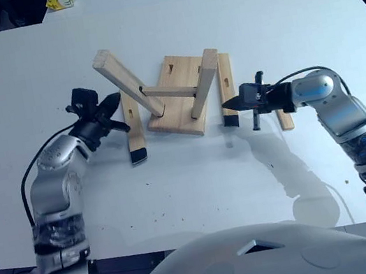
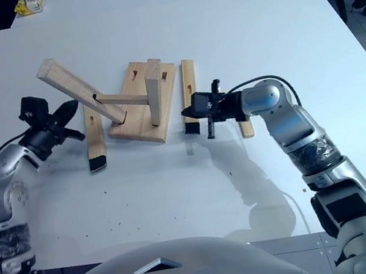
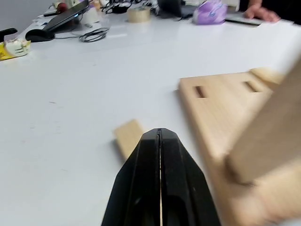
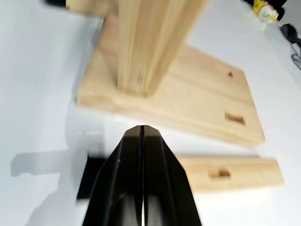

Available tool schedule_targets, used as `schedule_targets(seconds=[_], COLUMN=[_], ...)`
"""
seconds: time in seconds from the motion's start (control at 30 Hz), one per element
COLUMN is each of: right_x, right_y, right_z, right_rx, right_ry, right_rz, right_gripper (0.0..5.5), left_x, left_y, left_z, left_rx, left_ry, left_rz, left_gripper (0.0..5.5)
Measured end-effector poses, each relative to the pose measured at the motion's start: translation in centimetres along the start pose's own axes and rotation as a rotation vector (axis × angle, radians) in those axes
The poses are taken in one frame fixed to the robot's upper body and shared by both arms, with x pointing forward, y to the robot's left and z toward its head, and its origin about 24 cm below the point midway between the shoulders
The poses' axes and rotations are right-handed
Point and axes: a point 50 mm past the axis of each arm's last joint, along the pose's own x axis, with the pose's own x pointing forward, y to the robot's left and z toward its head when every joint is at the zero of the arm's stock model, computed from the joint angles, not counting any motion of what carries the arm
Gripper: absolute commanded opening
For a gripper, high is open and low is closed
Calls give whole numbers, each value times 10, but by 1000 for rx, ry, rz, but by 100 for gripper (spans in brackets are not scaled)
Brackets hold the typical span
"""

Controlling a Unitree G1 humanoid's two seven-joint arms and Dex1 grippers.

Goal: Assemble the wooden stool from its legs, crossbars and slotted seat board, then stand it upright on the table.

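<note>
The pale wooden slotted seat board [image 1: 178, 115] lies flat in the middle of the white table [image 1: 30, 72]. Two square wooden legs stand out of it. The leg at its 3 o'clock side [image 1: 204, 80] is nearly upright, and the leg at 9 o'clock [image 1: 120, 75] leans far outward. A thin wooden crossbar [image 1: 169, 92] joins them.

Two more legs with black feet lie loose. One loose leg [image 1: 135, 133] is just beside the board at 9 o'clock, and the other loose leg [image 1: 227, 83] is close along its 3 o'clock edge.

The left gripper [image 1: 117, 98] hangs beside the leaning leg, pinched fully closed with nothing in it. The right gripper [image 1: 226, 106] is also closed and empty, above the black foot of the 3 o'clock loose leg.

I'd say the job is about half done. Before adding legs, the leaning one looks worth straightening. For that, one claw would need to open wide and take it low, near the board, while the other braces the upright leg so the crossbar stays in.

I can't tell whether the leaning leg's end sits in its slot. A short wooden piece [image 1: 285, 120] is mostly covered by the right arm.
</note>
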Motion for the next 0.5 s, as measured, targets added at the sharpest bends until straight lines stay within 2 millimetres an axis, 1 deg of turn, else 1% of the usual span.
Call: schedule_targets(seconds=[0.07, 0.1, 0.13, 0.2, 0.27, 0.4, 0.5], right_x=[5, 11, 19, 27, 33, 41, 48], right_y=[-3, -8, -13, -19, -22, -23, -22], right_z=[-4, -4, 1, 11, 15, 8, 9], right_rx=[3, 8, -1, -17, -25, -9, -12], right_ry=[-1, -5, -22, -62, -80, -61, -66], right_rz=[-14, -51, -82, -124, -161, -197, -186], right_gripper=[2, 2, 2, 2, 2, 2, 2], left_x=[-8, -10, -12, -13, -13, -6, -5], left_y=[-20, -30, -35, -42, -43, -48, -48], left_z=[0, 2, 2, 4, 3, -1, 0], left_rx=[-25, -38, -46, -54, -60, -81, -84], left_ry=[6, 7, 13, 16, 27, 47, 48], left_rz=[-25, -33, -38, -52, -51, -72, -74], left_gripper=[0, 0, 0, 0, 0, 0, 0])
